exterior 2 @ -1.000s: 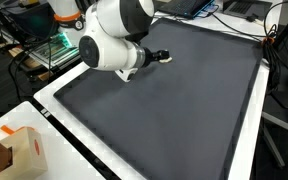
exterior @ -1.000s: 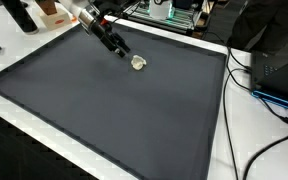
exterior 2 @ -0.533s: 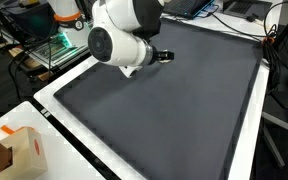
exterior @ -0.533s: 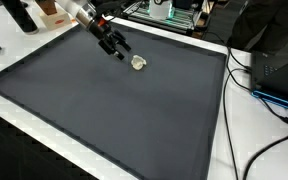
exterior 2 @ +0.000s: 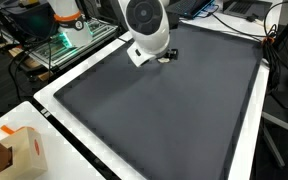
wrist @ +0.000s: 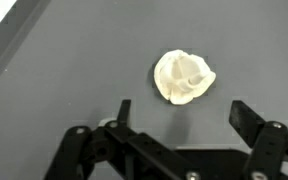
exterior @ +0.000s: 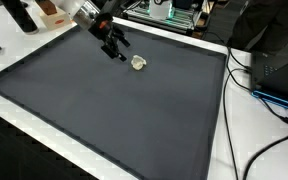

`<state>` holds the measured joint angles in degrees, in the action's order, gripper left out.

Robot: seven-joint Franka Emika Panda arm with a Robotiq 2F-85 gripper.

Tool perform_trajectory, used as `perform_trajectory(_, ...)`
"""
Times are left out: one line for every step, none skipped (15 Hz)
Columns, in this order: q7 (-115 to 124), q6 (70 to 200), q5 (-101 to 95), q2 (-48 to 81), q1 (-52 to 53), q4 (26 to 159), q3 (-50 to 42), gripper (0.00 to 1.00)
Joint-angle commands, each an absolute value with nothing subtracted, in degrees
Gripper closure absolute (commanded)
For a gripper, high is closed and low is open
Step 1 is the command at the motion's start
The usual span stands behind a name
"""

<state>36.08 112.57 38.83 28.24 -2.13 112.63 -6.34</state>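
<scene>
A small cream-coloured crumpled lump (wrist: 184, 78) lies on the dark grey mat (wrist: 64, 90); it also shows as a pale lump (exterior: 138, 62) in an exterior view. My gripper (wrist: 182, 112) hangs just above the mat, open, with its two black fingers standing wide apart and nothing between them. The lump sits a little beyond the fingertips, apart from both. In an exterior view the gripper (exterior: 117, 48) is just beside the lump, toward the mat's far edge. In the other exterior view the arm's white wrist (exterior 2: 148, 25) leaves the lump in sight, small and pale beside the gripper's black fingers.
The mat (exterior: 114, 110) is framed by a white table border (exterior: 220, 120). Cables (exterior: 269, 95) and dark equipment lie beside it. A cardboard box (exterior 2: 19, 150) stands at the mat's far left corner. A rack with electronics (exterior: 169, 12) stands behind the far edge.
The arm has drawn back and upward a little from the lump, its wrist turning; the lump has stayed where it was and the jaws have stayed open.
</scene>
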Motion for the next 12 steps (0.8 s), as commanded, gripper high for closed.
perform_trajectory(43.46,108.48,28.92,30.44,0.46,106.94,-6.89,0.0)
perform_trajectory(45.07,107.5,26.2,30.83,1.01,105.51,-6.64,0.0)
perform_trajectory(46.36,106.4,23.4,31.27,1.52,103.97,-6.33,0.0)
perform_trajectory(47.15,105.29,20.79,31.76,2.15,102.44,-6.13,0.0)
perform_trajectory(47.98,104.0,17.92,32.44,2.96,100.73,-5.99,0.0)
perform_trajectory(48.44,102.72,15.29,33.18,3.74,99.06,-5.78,0.0)
perform_trajectory(48.88,101.6,12.89,33.96,4.68,97.36,-5.51,0.0)
perform_trajectory(48.98,100.36,10.59,34.7,5.52,95.8,-5.27,0.0)
perform_trajectory(48.98,98.85,8.39,35.48,6.41,94.28,-4.99,0.0)
perform_trajectory(48.93,97.77,6.36,36.17,7.44,92.89,-4.61,0.0)
perform_trajectory(48.95,96.61,4.46,36.88,8.47,91.52,-4.27,0.0)
perform_trajectory(49.11,95.49,2.59,37.64,9.51,90.07,-4.03,0.0)
